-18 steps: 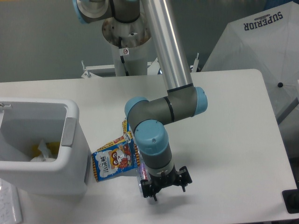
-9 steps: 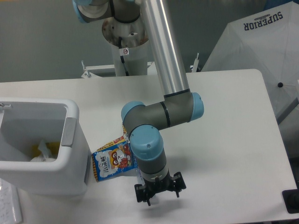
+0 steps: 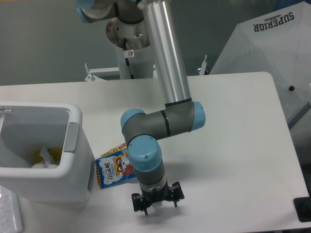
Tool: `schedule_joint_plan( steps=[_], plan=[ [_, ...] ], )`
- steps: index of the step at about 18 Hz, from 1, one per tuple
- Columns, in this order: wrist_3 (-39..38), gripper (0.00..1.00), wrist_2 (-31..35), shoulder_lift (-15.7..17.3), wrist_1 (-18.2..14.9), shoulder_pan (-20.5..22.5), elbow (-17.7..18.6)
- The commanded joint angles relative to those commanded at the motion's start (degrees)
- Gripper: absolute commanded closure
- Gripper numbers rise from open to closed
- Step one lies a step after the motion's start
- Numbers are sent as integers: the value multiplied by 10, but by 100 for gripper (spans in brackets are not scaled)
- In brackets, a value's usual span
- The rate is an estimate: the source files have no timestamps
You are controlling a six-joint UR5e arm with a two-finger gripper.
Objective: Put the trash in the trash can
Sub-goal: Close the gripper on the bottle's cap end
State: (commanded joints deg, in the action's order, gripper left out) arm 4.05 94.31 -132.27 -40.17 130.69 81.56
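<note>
One piece of the trash, a blue snack bag with a cartoon animal and a yellow-orange edge, lies flat on the white table next to the trash can. The trash can is a white boxy bin at the left with a grey panel on its right side. It holds crumpled white and yellow bits. My gripper points down near the table's front edge, just right of and below the bag. Its black fingers are spread open and I see nothing held between them. My wrist covers the bag's right end.
The arm's pedestal stands behind the table's far edge. A white canopy marked SUPERIOR rises at the right. A black object sits at the lower right corner, and a pale keyboard-like thing at the lower left.
My wrist and gripper have slid left and toward the table's front edge, now covering more of the bag's right end. The gripper stays open. The bag and bin have not moved.
</note>
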Motion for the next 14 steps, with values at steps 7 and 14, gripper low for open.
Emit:
schedule_joint_plan(
  steps=[7, 14],
  plan=[
    [-4, 23, 3, -1, -1, -4, 1],
    [-4, 48, 1, 1, -1, -4, 3]
  ],
)
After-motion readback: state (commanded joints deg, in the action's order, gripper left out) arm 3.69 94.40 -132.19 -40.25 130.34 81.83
